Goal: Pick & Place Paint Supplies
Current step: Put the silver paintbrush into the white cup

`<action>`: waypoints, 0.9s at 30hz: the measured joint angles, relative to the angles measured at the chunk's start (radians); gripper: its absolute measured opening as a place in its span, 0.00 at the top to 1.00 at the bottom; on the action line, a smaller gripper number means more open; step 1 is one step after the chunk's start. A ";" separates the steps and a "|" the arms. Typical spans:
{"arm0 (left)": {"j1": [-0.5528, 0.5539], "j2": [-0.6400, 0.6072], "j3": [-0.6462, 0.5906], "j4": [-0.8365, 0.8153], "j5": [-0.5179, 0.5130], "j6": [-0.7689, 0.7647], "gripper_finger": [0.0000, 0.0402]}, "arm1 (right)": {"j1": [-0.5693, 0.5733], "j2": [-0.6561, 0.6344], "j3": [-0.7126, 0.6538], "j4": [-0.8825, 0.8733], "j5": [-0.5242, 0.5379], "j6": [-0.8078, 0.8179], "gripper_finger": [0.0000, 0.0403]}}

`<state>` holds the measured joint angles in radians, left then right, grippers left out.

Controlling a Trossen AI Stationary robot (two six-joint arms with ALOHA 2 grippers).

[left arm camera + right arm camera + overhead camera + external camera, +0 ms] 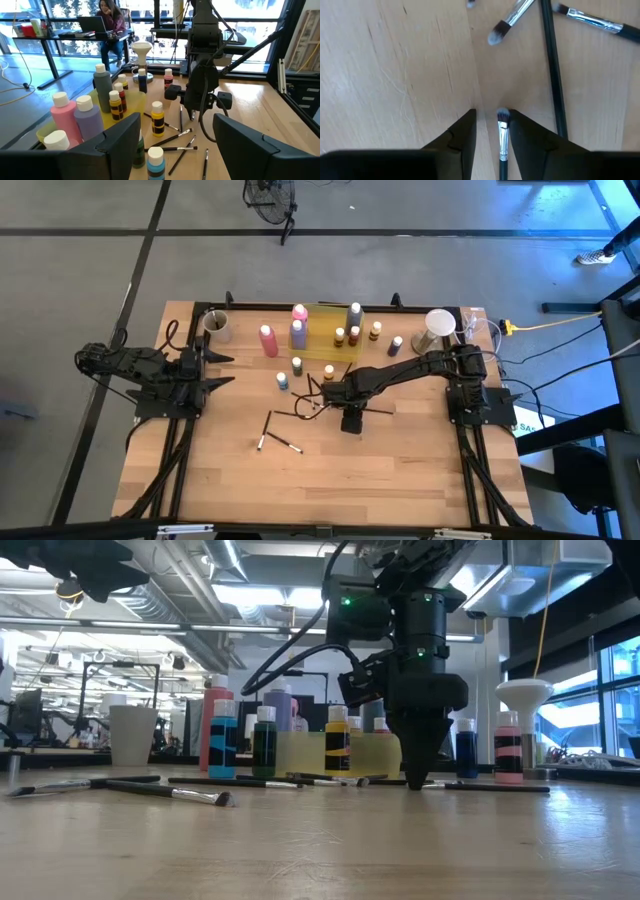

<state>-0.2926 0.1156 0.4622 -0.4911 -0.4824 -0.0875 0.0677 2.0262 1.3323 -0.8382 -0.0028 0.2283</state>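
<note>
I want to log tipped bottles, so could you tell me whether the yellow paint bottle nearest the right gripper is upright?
Upright: the yellow paint bottle stands on its base, white cap on top, beside the right gripper.

Right arm reaches from the table's right side toward centre, wrist turned straight down. Right gripper (418,778) has its fingertips at the tabletop; fingers (461,134) stand a narrow gap apart. Left arm is folded at the table's left edge; left gripper (222,370) spread wide, holding nothing.
</note>
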 joint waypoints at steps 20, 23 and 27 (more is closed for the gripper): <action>0.000 0.000 0.000 0.000 0.003 0.000 0.39 | -0.003 0.000 -0.002 -0.007 -0.004 -0.005 0.80; 0.000 0.000 0.000 0.000 0.003 0.000 0.39 | -0.003 0.000 -0.003 -0.006 -0.002 -0.005 0.82; 0.000 0.000 0.000 0.000 0.003 0.000 0.39 | -0.003 0.000 -0.003 -0.003 -0.002 -0.008 0.84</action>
<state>-0.2924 0.1156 0.4622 -0.4911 -0.4793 -0.0879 0.0650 2.0262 1.3293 -0.8417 -0.0044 0.2203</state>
